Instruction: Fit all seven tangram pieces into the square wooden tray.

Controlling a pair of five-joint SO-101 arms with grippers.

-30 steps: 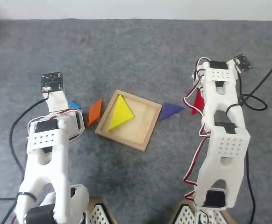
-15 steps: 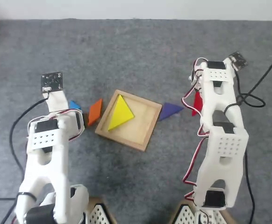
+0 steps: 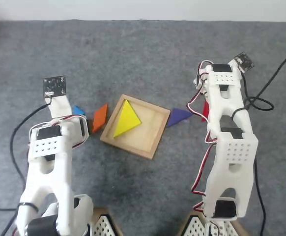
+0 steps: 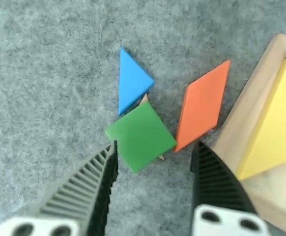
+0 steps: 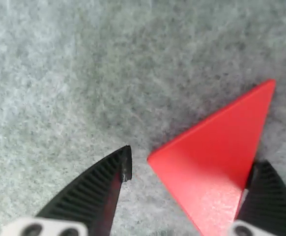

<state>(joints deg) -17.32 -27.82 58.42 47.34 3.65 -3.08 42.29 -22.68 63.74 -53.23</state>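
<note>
The square wooden tray [image 3: 142, 147] lies tilted between the arms, with a yellow triangle [image 3: 126, 118] inside. An orange parallelogram [image 3: 100, 117] and a blue triangle [image 3: 78, 111] lie left of it. A purple triangle [image 3: 179, 116] lies to its right, and beyond that a red triangle [image 3: 205, 109] is partly under the right arm. My left gripper [image 4: 156, 147] is open above a green square [image 4: 140, 136], which lies beside the blue triangle [image 4: 132, 80] and the orange parallelogram [image 4: 203, 104]. My right gripper [image 5: 192, 169] is open astride the red triangle [image 5: 216, 152].
Grey felt covers the table. The tray rim [image 4: 253, 105] and yellow triangle [image 4: 273, 132] lie close to the left gripper's fingers [image 4: 209, 182]. A tan sliver [image 4: 144, 99] peeks from under the green square. Cables [image 3: 263, 101] trail from the right arm.
The right arm has shifted slightly left and away in the high view, over the red triangle. The left arm and the pieces have not moved.
</note>
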